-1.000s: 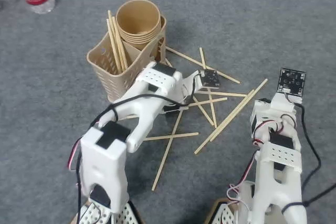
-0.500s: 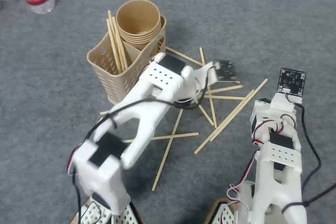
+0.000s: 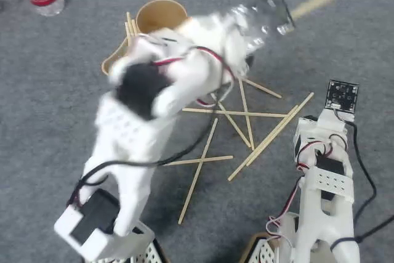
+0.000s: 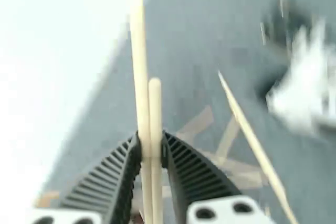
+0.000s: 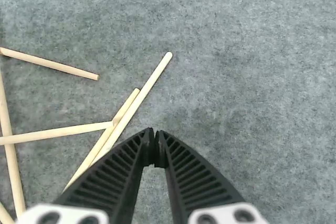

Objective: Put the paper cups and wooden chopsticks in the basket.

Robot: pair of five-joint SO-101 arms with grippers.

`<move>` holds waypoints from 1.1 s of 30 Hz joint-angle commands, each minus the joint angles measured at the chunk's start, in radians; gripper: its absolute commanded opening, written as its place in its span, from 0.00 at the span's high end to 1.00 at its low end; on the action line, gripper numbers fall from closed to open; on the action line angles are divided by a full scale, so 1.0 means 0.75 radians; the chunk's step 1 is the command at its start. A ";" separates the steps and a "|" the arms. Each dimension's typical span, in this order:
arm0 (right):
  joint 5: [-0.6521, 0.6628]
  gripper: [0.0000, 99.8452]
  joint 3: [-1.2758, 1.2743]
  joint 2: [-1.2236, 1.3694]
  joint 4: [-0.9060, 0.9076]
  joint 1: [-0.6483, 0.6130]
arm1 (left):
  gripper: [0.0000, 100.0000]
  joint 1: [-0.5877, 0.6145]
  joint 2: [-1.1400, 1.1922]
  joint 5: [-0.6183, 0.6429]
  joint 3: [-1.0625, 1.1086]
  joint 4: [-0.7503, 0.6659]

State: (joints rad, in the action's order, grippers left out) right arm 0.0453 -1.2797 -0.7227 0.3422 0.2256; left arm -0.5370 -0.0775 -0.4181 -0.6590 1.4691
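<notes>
while the left pincer clamps two chopsticks, the right pincer rests pressed together.

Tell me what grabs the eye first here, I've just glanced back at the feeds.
The left gripper is clamped on two chopsticks, with the left arm high above the basket holding the paper cups. Many loose chopsticks lie criss-crossed on the grey carpet between the arms. The right gripper sits shut and empty, low over the carpet.
</notes>
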 commanded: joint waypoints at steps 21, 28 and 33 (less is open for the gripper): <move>-0.010 0.99 -0.008 -0.021 -0.032 -0.036 | 0.99 0.812 -0.027 0.818 -0.152 -0.487; 0.053 0.99 -0.012 -0.021 -0.032 -0.073 | 0.99 0.814 -0.295 0.831 0.357 -0.712; 0.053 0.99 -0.012 -0.021 -0.032 -0.075 | 0.99 0.814 -0.567 0.786 0.973 -1.164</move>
State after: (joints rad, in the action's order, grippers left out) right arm 0.0698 -1.2981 -0.7227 0.3391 0.1749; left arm 0.0706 -0.3368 0.1941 -0.2539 0.8585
